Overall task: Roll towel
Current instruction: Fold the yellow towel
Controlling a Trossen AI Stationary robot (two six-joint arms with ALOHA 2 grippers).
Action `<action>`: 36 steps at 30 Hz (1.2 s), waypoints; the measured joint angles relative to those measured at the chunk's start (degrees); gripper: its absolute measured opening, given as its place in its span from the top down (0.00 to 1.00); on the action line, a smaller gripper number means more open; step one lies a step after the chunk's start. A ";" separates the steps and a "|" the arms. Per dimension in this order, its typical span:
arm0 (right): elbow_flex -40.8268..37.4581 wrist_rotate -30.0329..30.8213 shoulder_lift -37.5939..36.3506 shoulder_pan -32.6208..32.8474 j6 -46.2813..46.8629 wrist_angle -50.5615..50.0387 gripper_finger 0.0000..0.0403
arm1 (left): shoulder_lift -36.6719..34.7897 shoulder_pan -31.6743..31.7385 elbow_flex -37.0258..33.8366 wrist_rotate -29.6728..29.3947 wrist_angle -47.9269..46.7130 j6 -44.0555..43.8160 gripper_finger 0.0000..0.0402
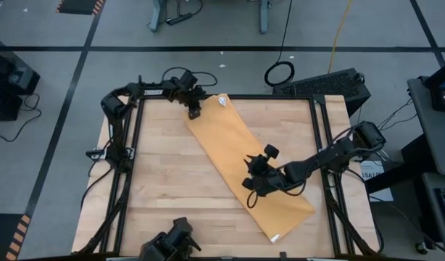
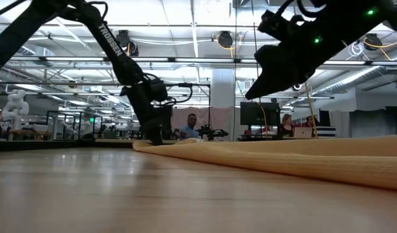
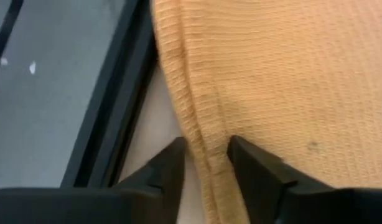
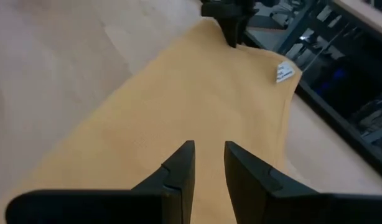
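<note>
The towel [image 1: 240,167] lies diagonally on the table [image 1: 164,188], right of centre.

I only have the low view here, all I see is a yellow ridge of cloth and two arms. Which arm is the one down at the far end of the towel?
Observer: That is the left gripper, at the towel's far corner, by the table's back edge.
Operator: Does it have cloth between its fingers?
Observer: Yes. The left wrist view shows the towel's hemmed edge lying in the gap between the two fingers.
Operator: And the arm hanging above on my right?
Observer: That is the right gripper, over the middle of the towel and holding nothing; its jaws stand narrowly apart.
Operator: Is any of it rolled yet?
Observer: No, from above it lies flat, diagonal across the table, with a white tag at the far end.
</note>
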 joint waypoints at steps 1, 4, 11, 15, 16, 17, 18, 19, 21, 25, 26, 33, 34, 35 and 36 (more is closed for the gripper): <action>0.13 0.13 0.00 -0.72 -0.63 -0.11 0.81 | 0.02 -0.40 -0.03 -0.28 0.32 0.55 0.75; 1.97 -0.79 0.00 -3.92 -4.21 -0.12 0.81 | 0.03 -1.12 -0.04 -1.18 1.42 0.74 0.95; 8.94 -11.99 -0.02 -15.04 -18.40 -1.19 0.81 | -2.54 -1.45 0.88 -4.26 1.43 2.19 0.99; 11.64 -18.38 0.00 -20.09 -22.95 -1.55 0.81 | -4.78 -1.44 2.42 -6.38 1.83 5.16 0.99; 12.28 -19.53 -0.02 -20.82 -23.15 -1.61 0.81 | -4.94 -1.30 2.98 -6.55 1.65 6.60 0.99; 12.83 -20.57 -0.02 -21.30 -23.22 -1.86 0.81 | -4.94 -1.22 3.56 -7.21 1.86 8.08 0.99; 13.27 -21.09 -0.02 -21.61 -23.03 -2.38 0.81 | -4.94 -1.06 4.04 -8.32 1.94 9.67 0.99; 13.53 -21.18 -0.02 -21.79 -22.38 -3.17 0.81 | -4.94 -0.91 4.51 -9.29 1.66 11.14 0.99; 13.61 -21.12 -0.02 -21.70 -20.73 -4.27 0.81 | -4.94 -0.47 5.48 -10.53 1.91 14.88 0.99; 13.63 -21.33 -0.02 -20.62 -14.30 -10.21 0.81 | -4.92 0.27 6.73 -11.65 3.57 20.95 1.00; 13.44 -21.80 -0.02 -20.17 -12.39 -11.65 0.81 | -4.92 0.48 7.30 -11.78 3.75 21.86 1.00; 8.39 -38.17 -0.02 -15.43 -4.50 -12.71 0.81 | -4.98 1.85 7.76 -8.68 9.63 28.03 1.00; 7.54 -39.73 -0.02 -14.44 -3.59 -12.61 0.81 | -4.98 1.77 7.76 -8.46 10.43 28.72 1.00; 6.72 -40.48 -0.02 -13.47 -2.41 -12.83 0.81 | -4.98 1.75 7.76 -8.39 10.89 29.13 1.00; 6.00 -40.61 -0.02 -12.40 -1.19 -13.02 0.81 | -4.98 1.66 7.74 -8.30 11.66 29.55 1.00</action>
